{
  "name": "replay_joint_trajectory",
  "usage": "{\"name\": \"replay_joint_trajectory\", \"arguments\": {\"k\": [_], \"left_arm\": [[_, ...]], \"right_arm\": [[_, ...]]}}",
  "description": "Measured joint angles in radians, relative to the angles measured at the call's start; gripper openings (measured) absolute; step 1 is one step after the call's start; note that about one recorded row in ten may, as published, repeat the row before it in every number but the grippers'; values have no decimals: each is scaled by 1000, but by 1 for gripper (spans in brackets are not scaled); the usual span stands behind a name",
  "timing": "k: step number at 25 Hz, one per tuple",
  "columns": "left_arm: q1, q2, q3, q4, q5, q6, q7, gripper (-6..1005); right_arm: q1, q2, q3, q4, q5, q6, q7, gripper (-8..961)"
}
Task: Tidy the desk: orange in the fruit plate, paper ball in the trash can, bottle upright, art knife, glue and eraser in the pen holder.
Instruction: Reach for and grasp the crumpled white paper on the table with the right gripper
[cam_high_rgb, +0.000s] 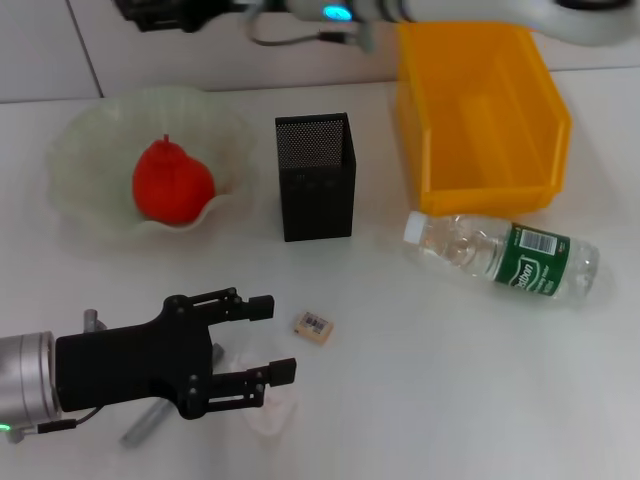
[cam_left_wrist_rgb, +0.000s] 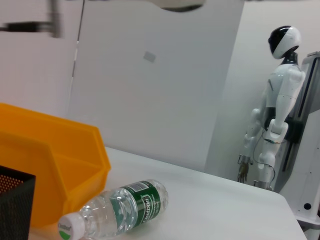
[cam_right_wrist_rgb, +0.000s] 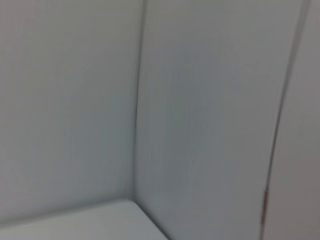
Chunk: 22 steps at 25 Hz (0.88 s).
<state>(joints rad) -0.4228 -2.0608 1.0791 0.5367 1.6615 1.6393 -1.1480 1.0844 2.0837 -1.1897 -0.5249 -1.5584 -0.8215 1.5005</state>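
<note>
The left tool (cam_high_rgb: 277, 340) hovers low over the white surface (cam_high_rgb: 450, 380) with its fingers apart, the eraser (cam_high_rgb: 313, 327) just beside their tips. Beneath it lies something pale, possibly the paper ball (cam_high_rgb: 270, 415) (mostly hidden). The orange (cam_high_rgb: 172, 182) sits in the fruit plate (cam_high_rgb: 90, 150); the bottle (cam_high_rgb: 505, 255) lies on its side near the trash can (cam_high_rgb: 480, 110), with the pen holder (cam_high_rgb: 315, 175) between plate and can. The right tool is partly in view at the top edge.

orange (cam_high_rgb: 172, 183): red-orange
fruit plate (cam_high_rgb: 90, 165): pale translucent green
pen holder (cam_high_rgb: 315, 176): black mesh
trash can (cam_high_rgb: 480, 115): bright yellow
bottle (cam_high_rgb: 503, 256): clear, white cap, dark green label with white lettering
eraser (cam_high_rgb: 313, 327): beige, barcode-like label
desk (cam_high_rgb: 450, 380): white
</note>
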Motion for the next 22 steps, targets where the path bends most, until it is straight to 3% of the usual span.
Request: {"name": "replay_joint_trajectory", "arguments": {"k": [3, 4, 5, 8, 9, 10, 13, 14, 15, 19, 22], "left_arm": [[10, 2, -2, 10, 0, 5, 5, 755], [16, 3, -2, 11, 0, 1, 18, 755], [16, 3, -2, 11, 0, 1, 18, 755], [30, 5, -4, 17, 0, -2, 32, 755], [37, 8, -11, 19, 0, -3, 33, 755], [37, 8, -11, 19, 0, -3, 33, 755], [54, 11, -30, 19, -1, 5, 33, 755], [64, 13, -44, 20, -1, 13, 33, 755], [64, 13, -44, 20, -1, 13, 33, 755], [83, 22, -78, 18, -1, 12, 33, 755], [85, 24, -89, 17, -1, 18, 31, 755]], "right_arm": [[-243, -6, -36, -302, -6, -127, 189, 759], [-380, -6, -29, -488, -37, -210, 285, 759], [-380, -6, -29, -488, -37, -210, 285, 759], [-512, -3, 53, -696, -176, -393, 446, 760], [-531, -4, 148, -757, -293, -572, 548, 760], [-531, -4, 148, -757, -293, -572, 548, 760], [-514, -13, 265, -776, -411, -839, 610, 760], [-507, -20, 325, -785, -449, -989, 613, 760], [-507, -20, 325, -785, -449, -989, 613, 760], [-515, -24, 372, -829, -507, -1204, 583, 759], [-523, -14, 361, -832, -546, -1229, 536, 757]]}}
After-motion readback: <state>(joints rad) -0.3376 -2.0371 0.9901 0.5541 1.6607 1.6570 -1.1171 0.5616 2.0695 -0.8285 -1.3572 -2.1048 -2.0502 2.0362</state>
